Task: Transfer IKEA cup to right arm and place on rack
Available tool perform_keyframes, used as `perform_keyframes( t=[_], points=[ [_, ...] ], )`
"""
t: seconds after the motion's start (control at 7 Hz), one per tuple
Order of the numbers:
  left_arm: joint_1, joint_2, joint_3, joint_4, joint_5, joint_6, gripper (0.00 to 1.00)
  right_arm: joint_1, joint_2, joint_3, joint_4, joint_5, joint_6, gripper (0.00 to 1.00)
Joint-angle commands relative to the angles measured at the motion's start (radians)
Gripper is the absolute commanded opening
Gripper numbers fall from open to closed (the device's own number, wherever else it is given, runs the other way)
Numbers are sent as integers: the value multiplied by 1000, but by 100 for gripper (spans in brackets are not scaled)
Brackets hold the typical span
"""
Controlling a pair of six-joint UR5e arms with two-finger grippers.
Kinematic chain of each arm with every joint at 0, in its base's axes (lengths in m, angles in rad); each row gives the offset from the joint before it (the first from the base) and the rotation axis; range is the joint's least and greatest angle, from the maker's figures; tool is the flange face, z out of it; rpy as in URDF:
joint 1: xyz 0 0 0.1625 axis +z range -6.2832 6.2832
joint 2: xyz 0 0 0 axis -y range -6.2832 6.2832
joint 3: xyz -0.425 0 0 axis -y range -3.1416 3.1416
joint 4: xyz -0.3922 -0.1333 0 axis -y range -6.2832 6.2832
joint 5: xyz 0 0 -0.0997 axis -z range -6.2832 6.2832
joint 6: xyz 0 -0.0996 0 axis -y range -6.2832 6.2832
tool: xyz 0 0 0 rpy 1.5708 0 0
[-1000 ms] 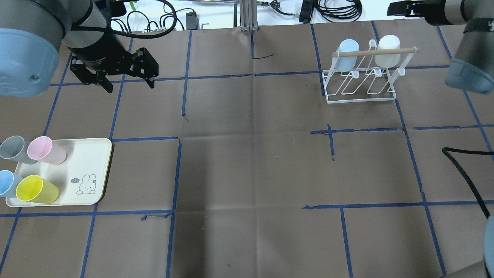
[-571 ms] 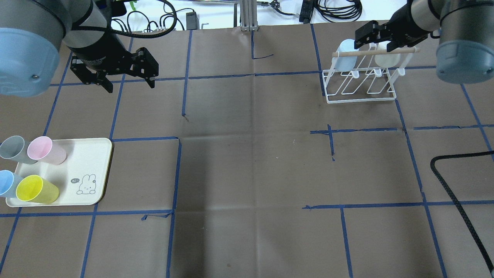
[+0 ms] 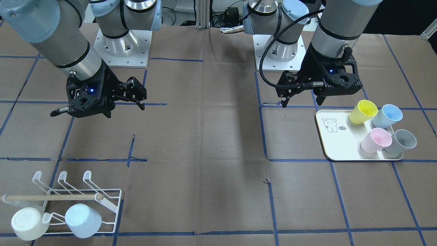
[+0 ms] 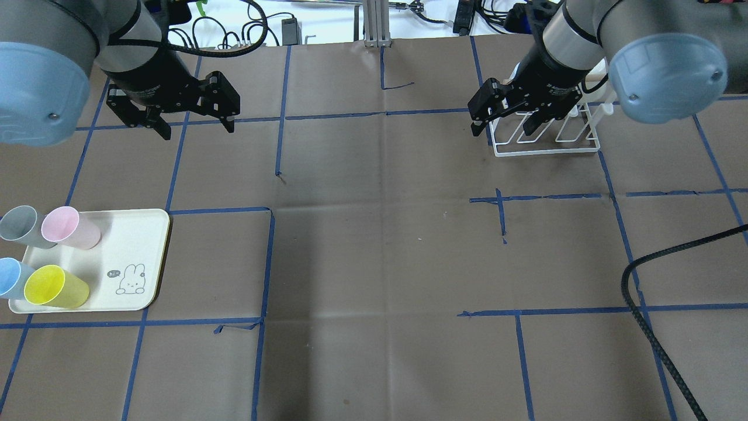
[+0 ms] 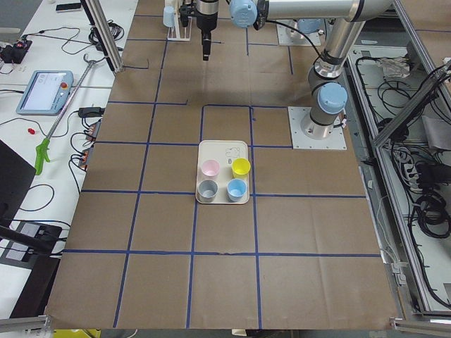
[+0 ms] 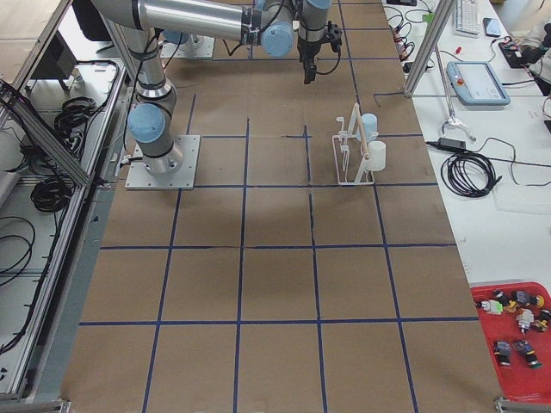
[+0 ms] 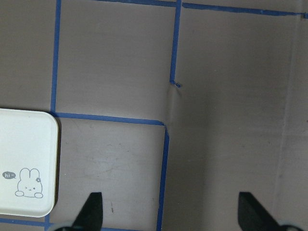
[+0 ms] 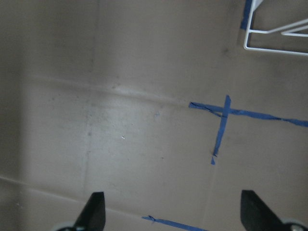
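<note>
The only readable writing was "hi", printed in a speech bubble beside a rabbit drawing point(image 4: 131, 279) on the tray point(image 4: 134, 234). The tray was laid on the counter point(image 4: 374, 234), lower than the left pincer point(image 4: 197, 130) and off to its left, with the rabbit end nearest that pincer. Four plain, tapered tumblers were stood mouth-up at the tray's other end: a yellow cup point(image 4: 52, 286), a pink cup point(image 4: 67, 227), a grey cup point(image 4: 17, 223) and a blue cup point(image 4: 10, 276), packed close together by the tray's rim.

The left pincer was held spread wide above the counter, with nothing between its fingers. The right pincer point(image 4: 502, 128) was likewise spread and empty. The rack point(image 4: 546, 149) was set lower than the right pincer, on the side away from the robot's base. Only a corner of its wire base was caught at the edge of the right wrist view. A white cup point(image 3: 27, 223) and a pale blue cup point(image 3: 83, 220) were hung on the rack's far row.

Between the two pincers a wide stretch of brown counter was seen, gridded with blue tape point(image 4: 280, 105).
</note>
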Motion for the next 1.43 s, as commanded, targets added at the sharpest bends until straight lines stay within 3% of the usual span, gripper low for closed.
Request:
perform_keyframes(
  t=[0.0,0.14,1.29],
  points=[
    [0,3,0,2,0,0,99,31,-118,6,75,-159,2,100],
    [0,3,0,2,0,0,99,31,-163,14,143,-167,11,100],
    [-3,6,-11,6,-2,-11,99,31,-163,43,139,-153,77,100]
  ],
)
